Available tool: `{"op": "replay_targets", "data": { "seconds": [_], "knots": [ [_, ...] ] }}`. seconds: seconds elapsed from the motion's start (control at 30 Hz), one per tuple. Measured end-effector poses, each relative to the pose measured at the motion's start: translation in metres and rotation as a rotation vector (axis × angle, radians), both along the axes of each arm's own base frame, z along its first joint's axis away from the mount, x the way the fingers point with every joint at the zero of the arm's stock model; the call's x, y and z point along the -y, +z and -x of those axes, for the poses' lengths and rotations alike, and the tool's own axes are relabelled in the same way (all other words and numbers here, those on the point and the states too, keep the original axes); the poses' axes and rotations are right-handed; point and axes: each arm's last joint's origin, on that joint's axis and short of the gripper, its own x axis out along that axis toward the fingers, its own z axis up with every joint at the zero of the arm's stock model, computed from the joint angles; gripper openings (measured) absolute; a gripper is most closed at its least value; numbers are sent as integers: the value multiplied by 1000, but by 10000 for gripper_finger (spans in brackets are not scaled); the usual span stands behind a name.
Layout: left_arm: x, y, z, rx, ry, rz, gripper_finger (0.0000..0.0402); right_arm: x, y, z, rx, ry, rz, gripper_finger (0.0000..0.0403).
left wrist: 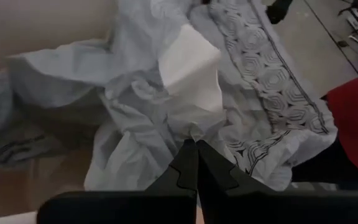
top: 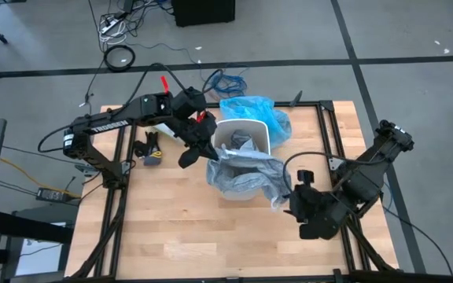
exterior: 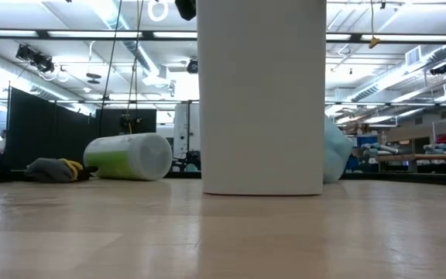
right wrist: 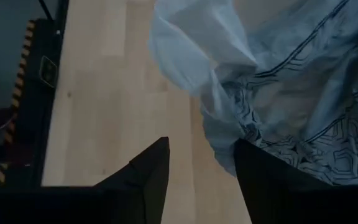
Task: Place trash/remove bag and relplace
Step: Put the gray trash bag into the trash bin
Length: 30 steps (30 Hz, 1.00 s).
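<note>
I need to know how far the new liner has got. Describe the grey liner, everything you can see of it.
The grey liner is a thin, translucent, crinkled plastic sheet with a dark geometric print along one part. It lies bunched and loose over the near rim of the white bin and hangs above the table in front, not spread over the whole opening. The left gripper is shut on a fold of it at the bin. The right gripper is open beside its hanging edge, not gripping it.

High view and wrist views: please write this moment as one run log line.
left fingers: shut, pinching grey liner at white bin | right fingers: open beside liner, holding nothing | blue bag: behind bin
</note>
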Motion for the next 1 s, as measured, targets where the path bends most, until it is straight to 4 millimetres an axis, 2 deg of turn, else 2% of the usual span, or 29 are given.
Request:
{"op": "replay_targets", "data": {
  "seconds": [0.07, 0.2, 0.3, 0.4, 0.53, 0.7, 0.87, 1.0],
  "knots": [
    [-3, 1, 2, 0, 11, -2, 5, -4, 6, 3, 25, 0, -18, 160],
    [-5, 2, 4, 0, 16, -9, 5, -6, 31, 9, 147, -25, -36, 144],
    [-6, 1, 4, -1, 20, -9, 5, -4, 54, 13, 268, -66, -27, 139],
    [-7, 1, 4, 1, 27, -16, 5, 0, 66, 14, 329, -84, 7, 137],
    [-7, 1, 4, -1, 36, -20, 5, 8, 67, 4, 334, -96, 54, 139],
    [-7, 1, 4, -6, 38, -16, 5, 18, 63, -17, 290, -87, 32, 140],
    [-6, 2, 5, -7, 33, -9, 5, 14, 48, -34, 182, -29, -13, 140],
    [-5, 5, 8, 4, 30, -8, 5, 9, 35, -45, 164, -74, 80, 135]
  ]
}}
